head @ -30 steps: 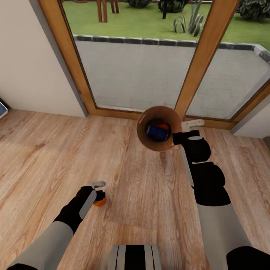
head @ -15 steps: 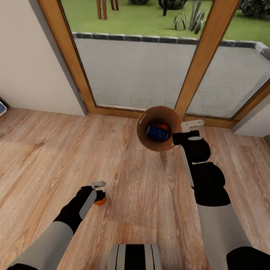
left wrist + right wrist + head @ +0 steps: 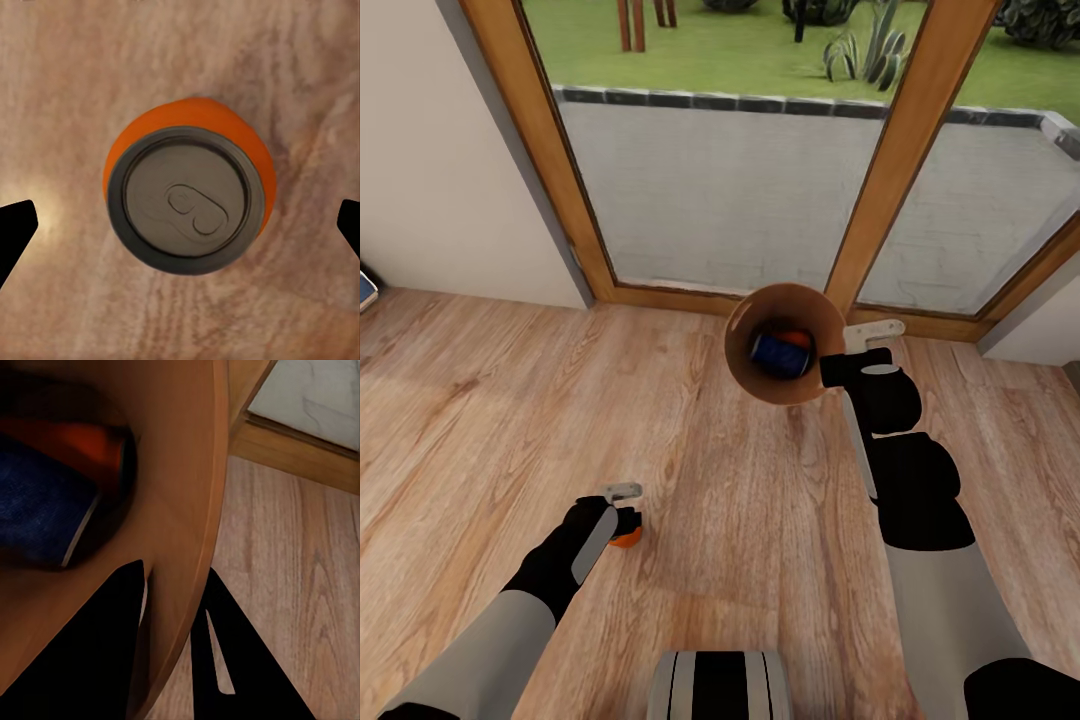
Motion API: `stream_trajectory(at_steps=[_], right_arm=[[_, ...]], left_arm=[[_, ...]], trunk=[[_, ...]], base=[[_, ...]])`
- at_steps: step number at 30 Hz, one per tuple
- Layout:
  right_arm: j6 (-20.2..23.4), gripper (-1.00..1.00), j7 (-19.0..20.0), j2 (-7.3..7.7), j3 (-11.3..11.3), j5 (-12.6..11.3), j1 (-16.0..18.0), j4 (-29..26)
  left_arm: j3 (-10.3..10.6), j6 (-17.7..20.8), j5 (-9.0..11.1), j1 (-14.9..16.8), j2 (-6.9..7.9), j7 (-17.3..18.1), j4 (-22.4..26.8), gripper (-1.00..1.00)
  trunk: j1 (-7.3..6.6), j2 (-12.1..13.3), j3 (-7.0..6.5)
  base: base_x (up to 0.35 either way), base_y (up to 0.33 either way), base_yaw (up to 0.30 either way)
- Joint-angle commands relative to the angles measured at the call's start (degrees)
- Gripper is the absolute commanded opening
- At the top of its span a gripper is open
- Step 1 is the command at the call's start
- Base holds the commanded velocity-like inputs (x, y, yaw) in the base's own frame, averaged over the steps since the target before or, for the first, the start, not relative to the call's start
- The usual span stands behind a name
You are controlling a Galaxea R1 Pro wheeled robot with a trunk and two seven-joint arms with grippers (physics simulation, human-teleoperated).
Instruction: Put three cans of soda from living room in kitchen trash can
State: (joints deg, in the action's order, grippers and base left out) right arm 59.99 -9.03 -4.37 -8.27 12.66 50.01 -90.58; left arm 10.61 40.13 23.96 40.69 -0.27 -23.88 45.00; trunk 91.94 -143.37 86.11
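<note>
One bright orange cylindrical soda can (image 3: 189, 196) upright on plank floor (image 3: 740, 520), directly below left gripper (image 3: 626, 508), axis vertical, between spread fingers, untouched. Right gripper (image 3: 171, 619) clamped on round orange-brown bin (image 3: 745, 372) rim; dark blue can (image 3: 780, 355) + orange can (image 3: 796, 338) inside. L arm nearer to floor can.

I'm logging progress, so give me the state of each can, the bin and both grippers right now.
Round bin with orange-brown inside: held by its wall, carrying two cans.
Dark blue soda can: lying inside bin.
Orange can in bin: mostly hidden.
Upright orange soda can: on floor, ungrasped.
Left gripper: open.
Right gripper: clamping bin wall.
</note>
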Motion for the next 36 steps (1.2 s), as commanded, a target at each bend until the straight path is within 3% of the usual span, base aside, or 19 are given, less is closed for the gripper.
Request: stream_trajectory(at_steps=[1,19,27,36], right_arm=[[0.0,-1.00,0.1,-0.02,0.0,0.4,0.0,0.0],[0.0,-1.00,0.1,-0.02,-0.4,0.4,0.0,0.0],[0.0,-1.00,0.1,-0.02,-0.5,0.4,-0.1,0.0],[0.0,-1.00,0.0,-0.02,-0.6,0.4,-0.1,0.0]], left_arm=[[0.2,0.0,0.0,0.0,0.00,0.1,0.0,1.00],[0.2,-0.1,0.0,0.0,0.06,0.2,0.3,1.00],[0.1,-0.2,0.0,0.0,0.09,0.2,0.7,1.00],[0.3,-0.2,0.0,0.0,0.05,0.0,0.8,1.00]], trunk=[[-0.01,0.0,-0.01],[-0.01,0.0,-0.01],[0.20,-0.1,1.77],[0.20,-0.1,1.77]], base=[[0.000,0.000,0.000],[0.000,0.000,0.000],[0.000,0.000,0.000],[0.000,0.000,0.000]])
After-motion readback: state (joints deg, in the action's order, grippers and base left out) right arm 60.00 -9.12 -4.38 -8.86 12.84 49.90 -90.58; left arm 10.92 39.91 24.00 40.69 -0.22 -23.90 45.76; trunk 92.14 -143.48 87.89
